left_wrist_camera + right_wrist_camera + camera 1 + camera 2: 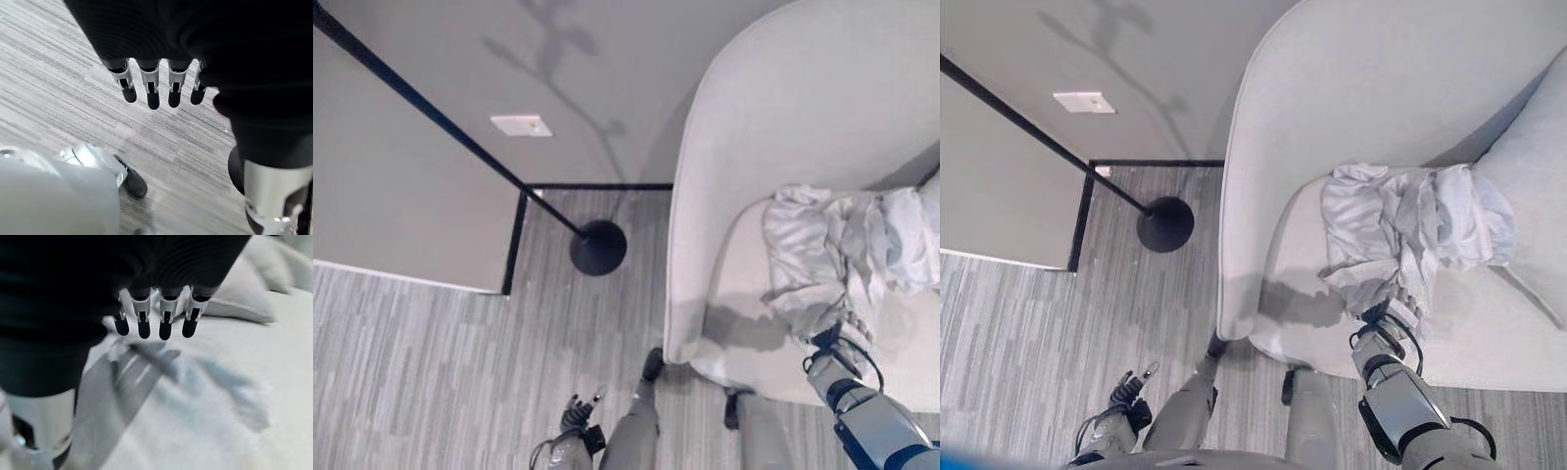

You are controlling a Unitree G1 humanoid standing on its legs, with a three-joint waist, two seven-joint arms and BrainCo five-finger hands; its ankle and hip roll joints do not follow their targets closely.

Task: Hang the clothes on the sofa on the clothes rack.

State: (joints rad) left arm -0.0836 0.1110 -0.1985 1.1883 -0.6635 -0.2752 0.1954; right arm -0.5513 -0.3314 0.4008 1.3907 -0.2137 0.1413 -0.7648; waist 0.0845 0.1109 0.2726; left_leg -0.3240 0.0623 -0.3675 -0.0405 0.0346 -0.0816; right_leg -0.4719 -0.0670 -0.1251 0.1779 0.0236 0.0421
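Crumpled pale clothes lying on sofa seat, right of frame. Right hand hovering at near edge of heap, fingers straight, holding nothing. Left hand hanging lower left over floor, fingers relaxed, empty. Rack pole slanting upper left to round base.

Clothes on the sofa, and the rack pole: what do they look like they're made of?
Clothes: soft thin fabric, pale grey-white and matte, going by the crumpled folds and drooping edges. Rack pole with its round base: probably black-coated metal, thin, straight and rigid; plastic can't be ruled out. Sofa: light upholstery with an even, non-glossy surface.
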